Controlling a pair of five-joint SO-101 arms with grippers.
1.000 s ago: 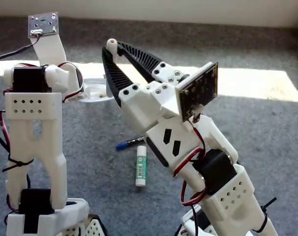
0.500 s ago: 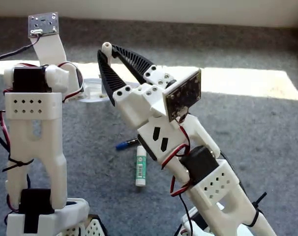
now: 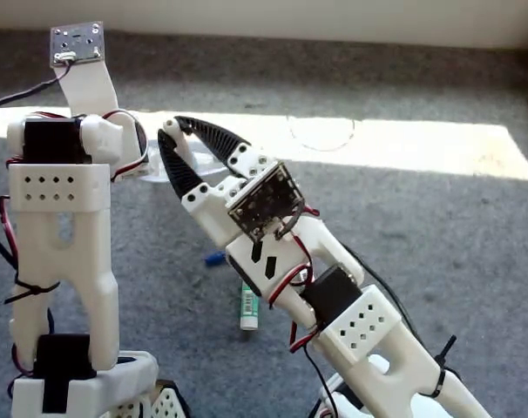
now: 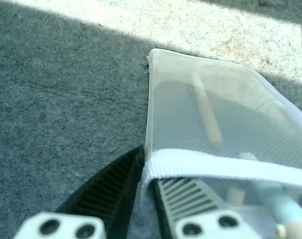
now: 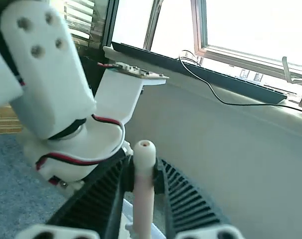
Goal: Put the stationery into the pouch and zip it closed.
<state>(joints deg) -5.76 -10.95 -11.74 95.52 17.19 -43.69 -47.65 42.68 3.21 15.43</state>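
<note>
Grey surface point(image 3: 438, 226), sun stripe across it. My left end effector point(image 4: 149, 172) pinches the pouch point(image 4: 191, 114) rim (a pencil point(image 4: 207, 113) inside); my right end effector point(image 5: 143, 169) grips a white pen point(image 5: 143, 199). The glue stick point(image 3: 248, 311) lies beside my right arm.

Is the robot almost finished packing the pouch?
Partway. Done: a pale pencil lies inside the pouch, which the left hand pinches by its rim. In hand: the right hand grips a pale pen. Left: the glue stick and blue pen lie on the carpet, and the zipping.
</note>
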